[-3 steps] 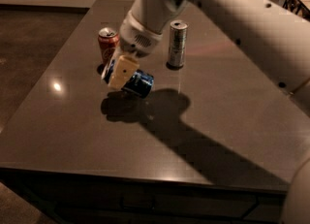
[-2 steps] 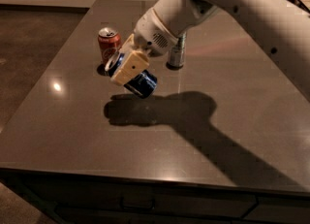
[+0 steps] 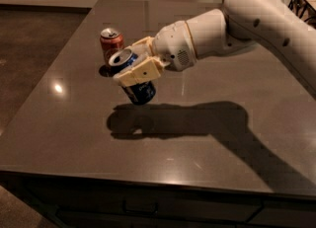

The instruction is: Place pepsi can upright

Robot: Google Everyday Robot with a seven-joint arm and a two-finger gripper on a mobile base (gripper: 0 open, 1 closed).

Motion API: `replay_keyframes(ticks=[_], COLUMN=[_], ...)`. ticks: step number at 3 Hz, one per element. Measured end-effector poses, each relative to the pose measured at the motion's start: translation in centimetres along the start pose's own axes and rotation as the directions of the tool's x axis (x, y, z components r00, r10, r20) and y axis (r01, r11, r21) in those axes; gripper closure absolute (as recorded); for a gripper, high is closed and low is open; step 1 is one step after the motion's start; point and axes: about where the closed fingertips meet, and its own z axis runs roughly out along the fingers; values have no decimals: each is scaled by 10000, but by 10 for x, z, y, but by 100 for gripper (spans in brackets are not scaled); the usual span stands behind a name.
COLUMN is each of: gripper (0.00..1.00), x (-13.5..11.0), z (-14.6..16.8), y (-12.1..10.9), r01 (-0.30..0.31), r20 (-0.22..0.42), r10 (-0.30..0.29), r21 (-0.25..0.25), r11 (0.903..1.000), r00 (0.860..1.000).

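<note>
Above the counter [image 3: 207, 138], clear of its surface, the claw [image 3: 133, 71] pinches the pepsi can [image 3: 140, 92] across its middle. The can's long axis leans, silver top up and toward the red can [image 3: 111, 42] just behind, so the base likely needs swinging under it before lowering.

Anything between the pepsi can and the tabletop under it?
Nothing visible. The pincer grips the pepsi can, tilted, in the air above the table, which shows only shadow beneath it. The red can stands close behind, not underneath.
</note>
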Motion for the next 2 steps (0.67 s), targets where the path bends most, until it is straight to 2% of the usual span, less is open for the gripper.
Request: replay_keyframes(ticks=[1, 2], gripper=[100, 100], x=[-3, -1], z=[-2, -3], y=[14, 20], r01=[289, 465], r20=[1485, 2673], r10=[-283, -439], r21=[-17, -36], r11=[9996, 9989], r00=[9885, 9626])
